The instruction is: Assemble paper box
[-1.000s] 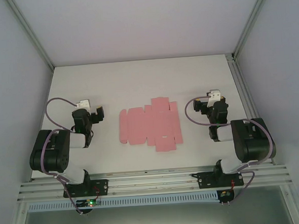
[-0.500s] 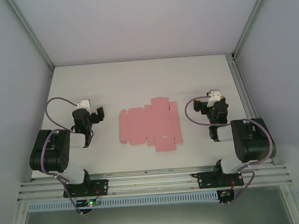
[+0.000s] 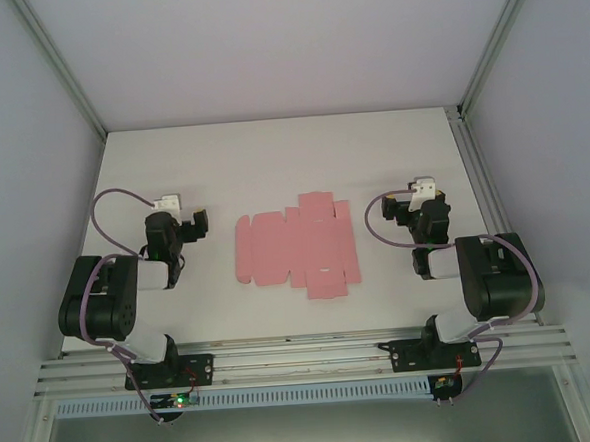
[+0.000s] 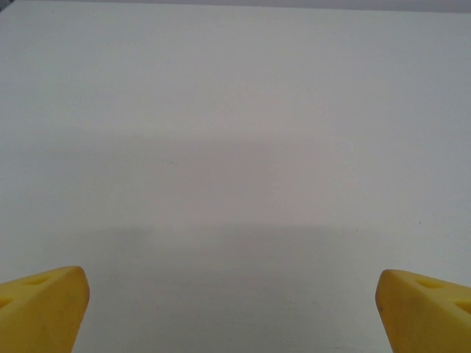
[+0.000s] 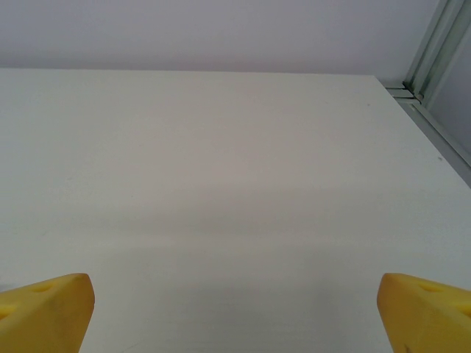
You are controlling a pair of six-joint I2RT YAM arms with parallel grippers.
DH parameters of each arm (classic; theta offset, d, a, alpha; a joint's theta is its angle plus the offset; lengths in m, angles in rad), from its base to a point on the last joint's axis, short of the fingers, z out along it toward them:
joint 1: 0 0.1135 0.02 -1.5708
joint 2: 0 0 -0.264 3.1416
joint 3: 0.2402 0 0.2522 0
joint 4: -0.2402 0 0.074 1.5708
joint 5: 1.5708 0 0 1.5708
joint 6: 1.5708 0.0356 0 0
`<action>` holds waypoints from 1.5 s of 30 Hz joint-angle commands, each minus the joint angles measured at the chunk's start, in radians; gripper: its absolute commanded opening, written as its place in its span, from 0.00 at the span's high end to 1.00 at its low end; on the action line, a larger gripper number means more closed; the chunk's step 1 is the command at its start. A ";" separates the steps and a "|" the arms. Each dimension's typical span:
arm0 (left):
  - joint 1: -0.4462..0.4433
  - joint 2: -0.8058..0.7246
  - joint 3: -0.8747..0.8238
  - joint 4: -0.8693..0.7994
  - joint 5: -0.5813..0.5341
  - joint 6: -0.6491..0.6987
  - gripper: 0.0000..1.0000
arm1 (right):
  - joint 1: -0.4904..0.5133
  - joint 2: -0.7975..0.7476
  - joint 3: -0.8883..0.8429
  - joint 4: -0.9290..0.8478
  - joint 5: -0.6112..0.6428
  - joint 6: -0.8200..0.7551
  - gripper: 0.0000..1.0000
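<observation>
The paper box (image 3: pixel 295 246) is a flat pink die-cut sheet with flaps and slots, lying on the white table (image 3: pixel 271 162) midway between the two arms. My left gripper (image 3: pixel 178 228) rests low to the left of the sheet, a short gap away. In the left wrist view its yellow fingertips (image 4: pixel 44 305) stand wide apart, so the left gripper (image 4: pixel 234 305) is open over bare table. My right gripper (image 3: pixel 413 209) sits to the right of the sheet. It (image 5: pixel 235 309) is also open, with nothing between its yellow fingertips (image 5: pixel 48 309).
White walls enclose the table on the back and both sides, with metal frame posts at the back corners (image 3: pixel 459 111). A metal rail (image 5: pixel 434 81) runs along the table's right edge. Bare table lies behind the sheet.
</observation>
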 commanded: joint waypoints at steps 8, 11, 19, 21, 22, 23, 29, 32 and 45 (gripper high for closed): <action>0.004 -0.236 0.302 -0.696 -0.057 -0.205 0.00 | 0.116 -0.306 0.254 -0.702 0.080 0.159 0.02; 0.004 -0.295 0.301 -0.757 0.077 -0.311 0.00 | 0.222 -0.326 0.363 -0.920 0.082 0.227 0.03; -0.020 -0.331 0.307 -0.999 0.299 -0.483 0.00 | 0.436 -0.089 0.568 -1.139 -0.044 0.381 0.17; -0.027 -0.329 0.302 -1.030 0.340 -0.492 0.00 | 0.453 -0.008 0.624 -1.210 -0.005 0.380 0.21; -0.035 -0.328 0.294 -1.032 0.369 -0.501 0.00 | 0.452 0.039 0.659 -1.249 0.004 0.377 0.22; -0.043 -0.325 0.290 -1.029 0.398 -0.504 0.00 | 0.454 0.078 0.682 -1.265 0.011 0.378 0.24; -0.104 -0.289 0.308 -1.064 0.371 -0.498 0.00 | 0.446 0.222 0.782 -1.257 0.007 0.371 0.29; -0.125 -0.257 0.306 -1.062 0.376 -0.498 0.00 | 0.429 0.253 0.790 -1.248 -0.044 0.411 0.32; -0.171 -0.137 0.350 -1.053 0.429 -0.507 0.00 | 0.380 0.364 0.734 -1.183 -0.119 0.486 0.33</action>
